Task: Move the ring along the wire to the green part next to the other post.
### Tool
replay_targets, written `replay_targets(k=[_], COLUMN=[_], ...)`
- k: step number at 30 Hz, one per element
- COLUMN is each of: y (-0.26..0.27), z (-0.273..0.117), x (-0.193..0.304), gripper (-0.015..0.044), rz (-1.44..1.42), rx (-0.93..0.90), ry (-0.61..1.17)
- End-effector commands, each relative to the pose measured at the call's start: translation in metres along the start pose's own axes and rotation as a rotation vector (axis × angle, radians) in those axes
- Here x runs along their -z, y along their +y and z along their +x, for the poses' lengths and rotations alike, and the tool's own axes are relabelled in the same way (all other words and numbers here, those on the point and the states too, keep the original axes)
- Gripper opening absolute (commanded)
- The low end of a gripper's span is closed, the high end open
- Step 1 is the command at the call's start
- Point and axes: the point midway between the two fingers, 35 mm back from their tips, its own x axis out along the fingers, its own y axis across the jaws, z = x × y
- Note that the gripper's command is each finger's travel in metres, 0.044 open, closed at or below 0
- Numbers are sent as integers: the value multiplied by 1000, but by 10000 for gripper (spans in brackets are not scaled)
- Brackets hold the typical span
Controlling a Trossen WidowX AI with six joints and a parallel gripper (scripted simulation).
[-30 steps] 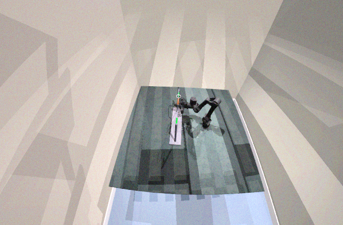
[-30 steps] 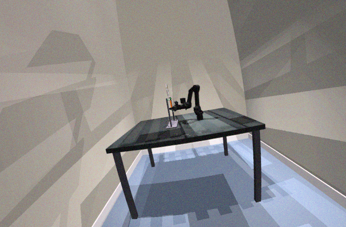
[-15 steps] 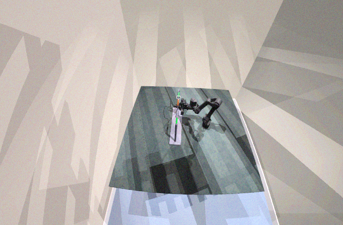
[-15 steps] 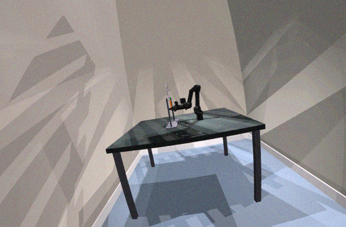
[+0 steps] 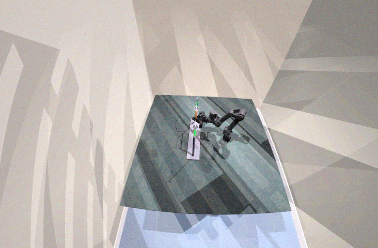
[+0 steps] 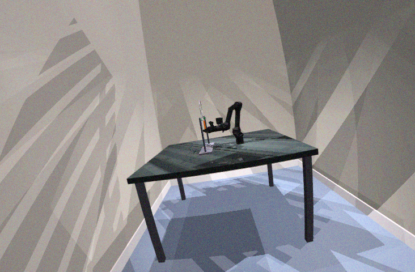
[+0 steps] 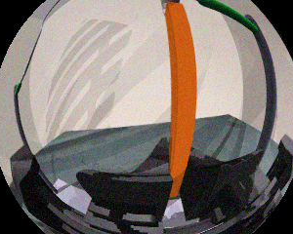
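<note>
"Handle, orange and upright: where is it?"

"Its lower end sits between the black fingers, which are clamped on it. The ring is above them, near the green part of the wire at the far post."

"And underneath?"

"A pale base plate on the bench."

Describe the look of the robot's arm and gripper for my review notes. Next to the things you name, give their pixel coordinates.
The arm [image 5: 238, 113] [image 6: 237, 118] is black to dark grey, built of slim links with chunkier, rounded joints. The gripper [image 5: 196, 118] [image 6: 205, 130] [image 7: 168, 140] is equally dark, with two angular fingers. Small dark blocks stand up near the wrist. I can't make out any markings or cables at this size.
</note>
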Motion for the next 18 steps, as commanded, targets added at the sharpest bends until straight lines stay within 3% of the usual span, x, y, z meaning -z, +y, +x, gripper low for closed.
replay_targets(k=[1,18], y=[10,61], z=[-1,0], x=[2,-8], gripper=[-150,-150], rz=[50,358], rx=[-1,-4], ry=[4,-1])
